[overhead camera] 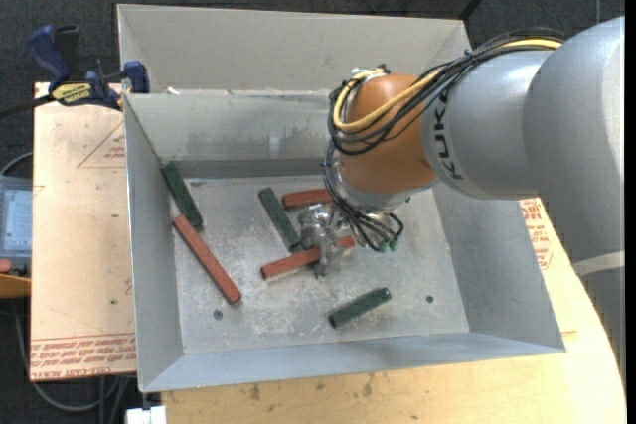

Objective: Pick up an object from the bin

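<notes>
My gripper [324, 258] is low in the middle of the bin, its metal fingers down at the right end of a red-brown stick [288, 265] that lies flat on the floor. Whether the stick sits between the fingers is hidden by the gripper body. A dark green stick [277, 216] lies just left of the gripper, slanting up to the left. Another red-brown stick [303, 199] pokes out behind it, partly under the wrist. A dark green stick [359, 307] lies in front of the gripper, toward the near wall.
At the left of the bin lie a long red-brown stick [206, 258] and a dark green stick [182, 196] leaning by the left wall. The arm and its orange cover reach over the bin's right half.
</notes>
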Available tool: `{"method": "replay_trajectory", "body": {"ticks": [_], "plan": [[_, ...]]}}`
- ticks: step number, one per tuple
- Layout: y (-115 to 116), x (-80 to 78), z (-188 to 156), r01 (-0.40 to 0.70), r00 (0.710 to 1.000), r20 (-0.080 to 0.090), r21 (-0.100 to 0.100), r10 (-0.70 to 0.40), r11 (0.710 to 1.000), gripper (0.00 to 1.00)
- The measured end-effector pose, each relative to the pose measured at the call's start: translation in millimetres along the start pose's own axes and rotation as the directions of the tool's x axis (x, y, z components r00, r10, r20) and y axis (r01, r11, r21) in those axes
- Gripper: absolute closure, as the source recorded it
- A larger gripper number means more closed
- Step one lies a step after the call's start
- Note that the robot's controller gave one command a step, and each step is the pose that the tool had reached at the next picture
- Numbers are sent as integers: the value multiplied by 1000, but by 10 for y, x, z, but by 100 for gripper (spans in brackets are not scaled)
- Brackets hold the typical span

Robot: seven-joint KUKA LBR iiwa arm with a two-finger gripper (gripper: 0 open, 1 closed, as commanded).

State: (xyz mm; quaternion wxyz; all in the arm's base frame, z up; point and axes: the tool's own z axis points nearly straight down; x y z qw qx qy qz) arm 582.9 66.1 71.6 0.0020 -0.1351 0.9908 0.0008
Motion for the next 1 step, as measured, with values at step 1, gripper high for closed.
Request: {"method": "replay_trajectory", "body": {"ticks": [1], "plan": [[-168,-591,-1691,-13,1000,10,3,13,1000,100]]}}
